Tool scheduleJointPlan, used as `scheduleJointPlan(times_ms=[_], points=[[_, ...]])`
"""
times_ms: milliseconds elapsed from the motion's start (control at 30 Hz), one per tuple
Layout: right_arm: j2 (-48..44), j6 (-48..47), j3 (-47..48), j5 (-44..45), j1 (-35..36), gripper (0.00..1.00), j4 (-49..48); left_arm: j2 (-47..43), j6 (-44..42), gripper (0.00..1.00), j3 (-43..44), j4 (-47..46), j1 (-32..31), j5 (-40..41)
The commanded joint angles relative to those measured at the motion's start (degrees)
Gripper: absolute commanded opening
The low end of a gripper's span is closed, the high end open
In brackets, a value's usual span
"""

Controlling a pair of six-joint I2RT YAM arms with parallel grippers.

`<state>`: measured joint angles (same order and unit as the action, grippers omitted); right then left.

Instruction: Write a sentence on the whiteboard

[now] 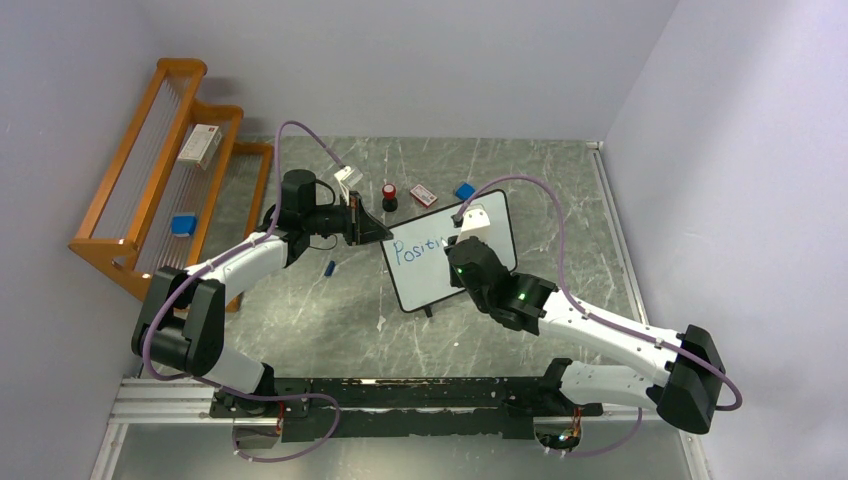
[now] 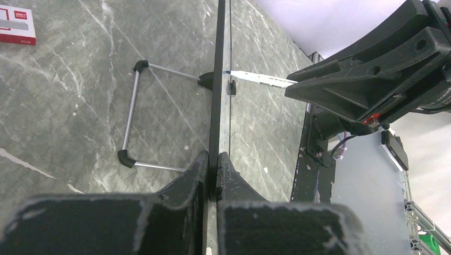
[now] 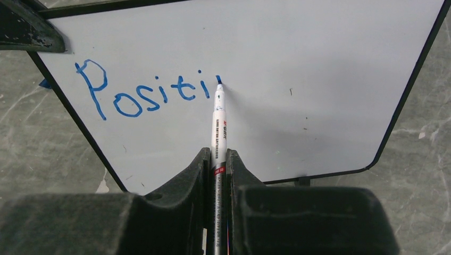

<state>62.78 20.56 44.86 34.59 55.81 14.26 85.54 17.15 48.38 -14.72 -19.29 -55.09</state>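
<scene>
Left wrist view has the left gripper (image 2: 215,162) pinched tight on the thin black edge of the whiteboard (image 2: 219,79), which stands propped on its wire stand (image 2: 132,114) on the grey table (image 2: 64,106). That hold is narrow, so I judge that a firm push from the pen side could twist the board in the jaws or rock it on the stand, and the letters would wander.

To the right, the right gripper (image 3: 218,155) is clamped around a marker (image 3: 219,125), its tip touching the board just after the last letter. Too much pressure could slide the marker back through the fingers. Too little would leave a broken stroke. The line of writing also climbs slightly, so the remaining words may crowd the frame.

The board is glossy white with a black rim and rounded corners, and sits near the table's middle between both arms. The sentence (image 3: 146,95) reads "Positi" in blue on the left, and the right half is bare.
</scene>
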Motion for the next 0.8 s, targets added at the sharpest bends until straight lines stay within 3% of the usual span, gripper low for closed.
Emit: scheduleJointPlan(times_ms=[0,767], points=[[0.27,0.95,0.18,-0.65,-0.79,0.0,3.26,2.09,-2.99,0.05,0.13,4.2,-0.22,1.92],[0.5,0.65,0.26,0.91,-0.81,0.0,2.53,2.09,-2.77,0.05,0.13,4.04,-0.22,1.58]])
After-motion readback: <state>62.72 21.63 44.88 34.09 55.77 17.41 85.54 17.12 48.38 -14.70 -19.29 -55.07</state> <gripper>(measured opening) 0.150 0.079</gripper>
